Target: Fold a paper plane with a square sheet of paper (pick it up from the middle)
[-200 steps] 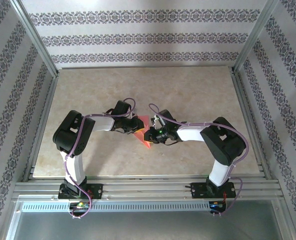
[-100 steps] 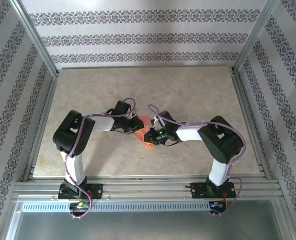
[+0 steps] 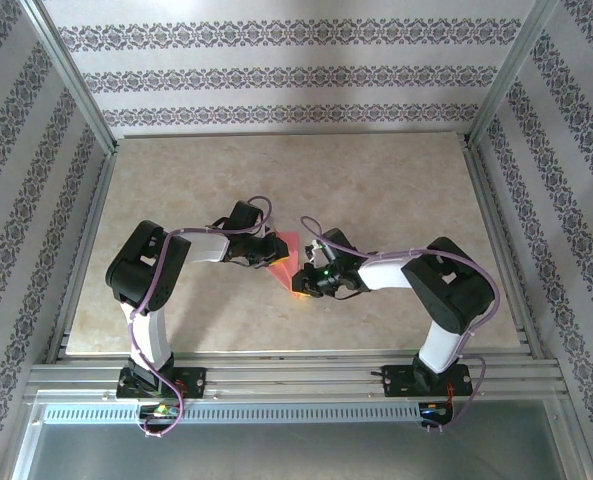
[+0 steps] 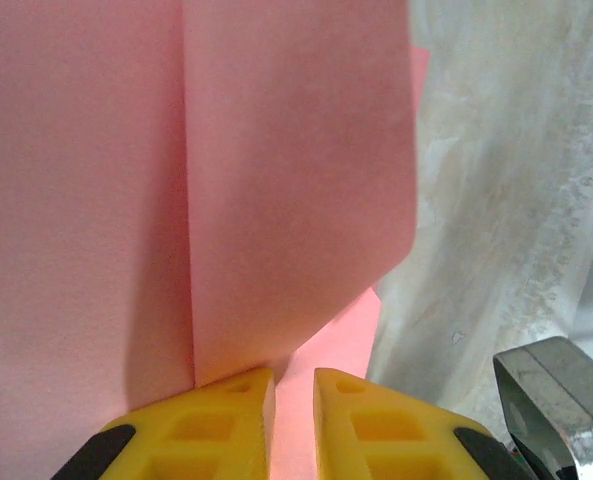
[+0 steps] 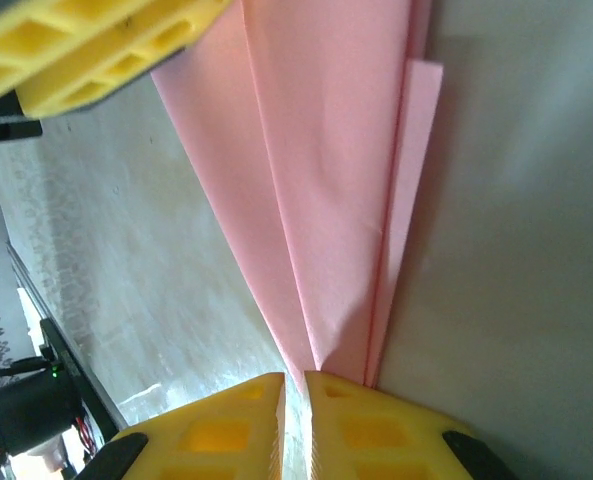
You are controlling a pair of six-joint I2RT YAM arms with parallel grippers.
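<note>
The left gripper [image 4: 294, 425] has its two yellow fingers [image 4: 206, 435] drawn almost together. The pink paper runs down into the thin slit between them, but the gripper only rests on the paper plane [image 4: 296, 180]. In the left wrist view the paper rises from the fingers toward 12 o'clock. A straight crease climbs from the left finger. A folded flap lies over the sheet on the crease's 3 o'clock side, with its lower edge slanting back down to the fingers.

The right gripper [image 5: 296, 425] is likewise closed to a narrow slit and presses on the sharp tip of the paper plane, which runs under its right finger from 12 o'clock. From there the plane widens toward 12 o'clock, with long creases along its length and a narrower under-layer showing along its edge at 1 o'clock. At 10 o'clock in the right wrist view, one yellow finger of the left gripper sits at the wide end of the paper.

From above, both grippers meet near the middle of the bench [image 3: 396, 190] with the plane between them. The left gripper is at the plane's 9 o'clock side, near the wide end. The right gripper is toward 5 o'clock, at the tip. Whether the paper rests on the bench or hangs just clear of it cannot be told.
</note>
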